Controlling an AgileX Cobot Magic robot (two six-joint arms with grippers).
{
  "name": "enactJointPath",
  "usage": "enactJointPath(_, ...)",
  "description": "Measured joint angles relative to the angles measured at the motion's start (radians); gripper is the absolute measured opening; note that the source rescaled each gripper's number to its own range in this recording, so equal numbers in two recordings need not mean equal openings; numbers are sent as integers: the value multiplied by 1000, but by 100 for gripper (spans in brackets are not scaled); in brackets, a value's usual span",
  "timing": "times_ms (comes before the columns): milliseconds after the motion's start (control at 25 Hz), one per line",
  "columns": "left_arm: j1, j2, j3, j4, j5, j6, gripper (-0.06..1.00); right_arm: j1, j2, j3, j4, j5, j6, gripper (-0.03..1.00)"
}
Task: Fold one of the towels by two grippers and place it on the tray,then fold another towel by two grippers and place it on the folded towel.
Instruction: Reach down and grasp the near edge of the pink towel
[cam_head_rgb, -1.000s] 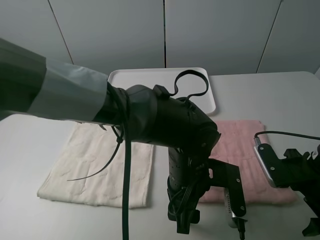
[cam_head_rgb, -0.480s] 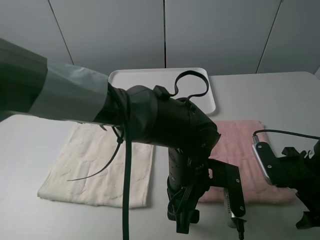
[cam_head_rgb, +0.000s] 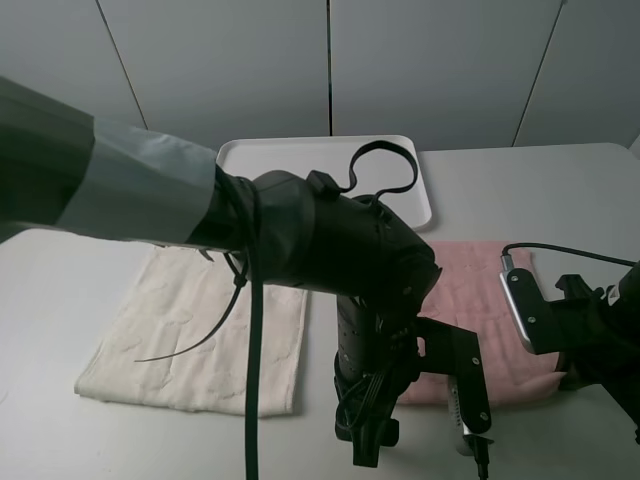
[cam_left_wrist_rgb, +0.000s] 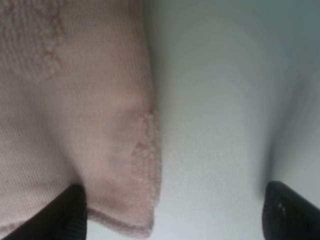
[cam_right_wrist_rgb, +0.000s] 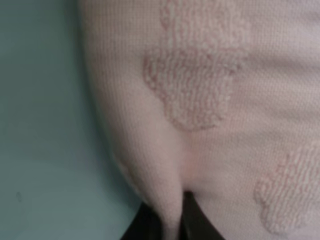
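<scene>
The pink towel (cam_head_rgb: 480, 290) lay flat on the table (cam_head_rgb: 560, 190), on the right-hand side, its far edge just short of the tray (cam_head_rgb: 300, 155), which held nothing. The cream towel (cam_head_rgb: 190, 330) lay spread out well to the left, apart from it and untouched.

Both arms had come to the pink towel's near edge, one at each corner. The right gripper (cam_right_wrist_rgb: 167, 222) was clamped tight on a pinch of the cloth, a small ridge of terry pulled up between its fingertips. The left gripper (cam_left_wrist_rgb: 182, 215) stood over the other near corner with its jaws wide apart. One finger hung above the towel's woven band and the other above bare table, with the corner in the gap between them; it held nothing yet.

The near edge ran crosswise from one gripper to the other, and the towel's length seemed to stretch away from them toward the tray. To my eye the fold waited on the left jaws closing. Lifting on the right side alone would likely drag the cloth askew.
</scene>
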Motion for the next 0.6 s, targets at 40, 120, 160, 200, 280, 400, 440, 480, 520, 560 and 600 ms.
enactJointPath(40,0,0,0,0,0,0,93,0,0,0,0,0,0,1)
enactJointPath(120,0,0,0,0,0,-4,91,0,0,0,0,0,0,1)
enactJointPath(160,0,0,0,2,-5,-9,88,0,0,0,0,0,0,1)
enactJointPath(200,0,0,0,4,-10,-13,84,0,0,0,0,0,0,1)
enactJointPath(280,0,0,0,10,-21,-27,72,0,0,0,0,0,0,1)
enactJointPath(400,0,0,0,11,-34,-53,52,0,0,0,0,0,0,1)
enactJointPath(440,0,2,0,13,-39,-66,49,0,0,0,2,0,0,1)
enactJointPath(480,0,2,0,15,-47,-80,45,0,0,0,7,0,2,1)
enactJointPath(520,0,2,0,15,-55,-96,43,0,0,0,10,0,2,1)
enactJointPath(560,0,2,0,18,-65,-109,41,0,0,0,12,0,2,1)
enactJointPath(600,0,2,0,20,-75,-129,38,0,0,0,14,0,2,1)
